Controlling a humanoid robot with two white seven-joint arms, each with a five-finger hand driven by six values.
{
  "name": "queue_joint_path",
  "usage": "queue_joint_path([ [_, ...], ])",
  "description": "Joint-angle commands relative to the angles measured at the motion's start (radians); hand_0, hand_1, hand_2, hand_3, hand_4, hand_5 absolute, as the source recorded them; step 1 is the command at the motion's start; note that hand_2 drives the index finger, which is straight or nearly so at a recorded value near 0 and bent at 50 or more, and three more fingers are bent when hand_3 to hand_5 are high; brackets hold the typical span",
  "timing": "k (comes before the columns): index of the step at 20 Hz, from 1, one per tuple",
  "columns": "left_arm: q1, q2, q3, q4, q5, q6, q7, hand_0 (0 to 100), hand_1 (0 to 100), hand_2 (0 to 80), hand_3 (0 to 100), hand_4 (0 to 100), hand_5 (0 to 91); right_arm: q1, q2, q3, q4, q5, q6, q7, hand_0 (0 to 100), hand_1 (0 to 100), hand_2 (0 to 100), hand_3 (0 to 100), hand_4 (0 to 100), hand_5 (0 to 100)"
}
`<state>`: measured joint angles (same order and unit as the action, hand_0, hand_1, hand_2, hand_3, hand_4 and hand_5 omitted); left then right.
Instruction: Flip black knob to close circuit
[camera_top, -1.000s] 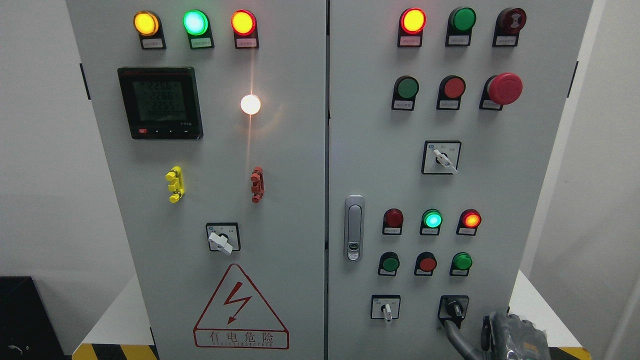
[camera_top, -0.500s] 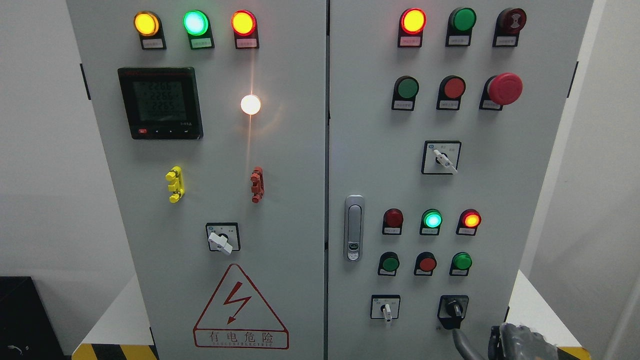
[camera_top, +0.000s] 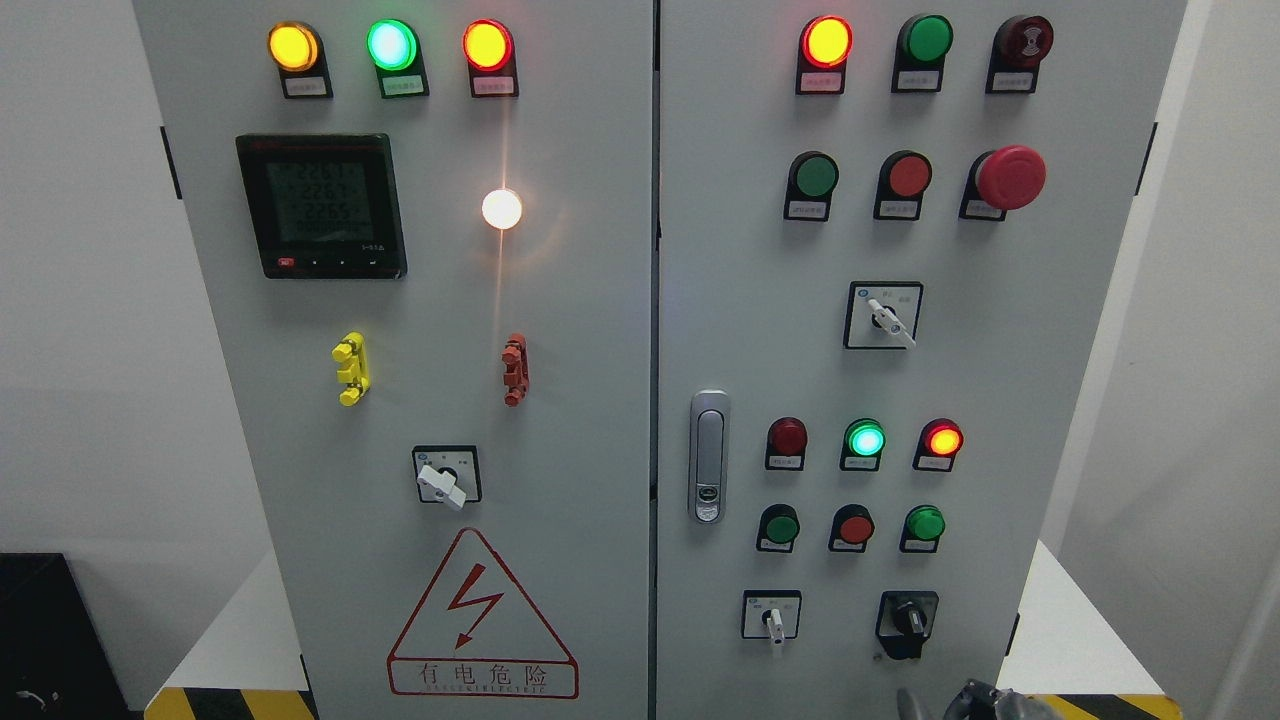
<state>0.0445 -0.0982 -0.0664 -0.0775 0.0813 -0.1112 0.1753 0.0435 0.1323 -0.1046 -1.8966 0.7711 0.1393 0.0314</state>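
The black knob sits in its black housing at the lower right of the grey cabinet's right door. Its grip stands roughly upright, leaning slightly. Nothing touches it. Only the top of my right hand shows, at the bottom edge just below and to the right of the knob, a short gap away. My left hand is out of view.
A white selector switch sits left of the knob. Above it are green, red and green push buttons. A door latch is on the door's left edge, and a red emergency stop is at the upper right.
My right hand has dropped away from the black knob, down towards the bottom edge. A finger that reached the knob's lower left a second ago is now off it.
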Motion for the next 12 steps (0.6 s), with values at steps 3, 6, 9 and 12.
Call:
queue_joint_path([
  [3, 0.000, 0.000, 0.000, 0.001, 0.000, -0.001, 0.000, 12, 56, 0.0, 0, 0, 0.0, 0.121, -0.008, 0.060, -0.114, -0.503, -0.003, -0.048, 0, 5, 36, 55, 55, 56],
  [6, 0.000, 0.000, 0.000, 0.001, 0.000, -0.001, 0.000, 12, 56, 0.0, 0, 0, 0.0, 0.151, -0.008, 0.060, -0.134, -0.675, -0.009, -0.048, 0, 4, 25, 43, 43, 41],
  [9, 0.000, 0.000, 0.000, -0.001, 0.000, -0.001, 0.000, 12, 56, 0.0, 0, 0, 0.0, 0.171, -0.010, 0.060, -0.139, -0.815, -0.032, -0.042, 0, 0, 16, 32, 31, 27],
  [12, 0.000, 0.000, -0.001, -0.001, 0.000, -0.001, 0.000, 12, 56, 0.0, 0, 0, 0.0, 0.200, -0.011, 0.060, -0.145, -0.832, -0.056, -0.036, 0, 0, 8, 20, 17, 12],
])
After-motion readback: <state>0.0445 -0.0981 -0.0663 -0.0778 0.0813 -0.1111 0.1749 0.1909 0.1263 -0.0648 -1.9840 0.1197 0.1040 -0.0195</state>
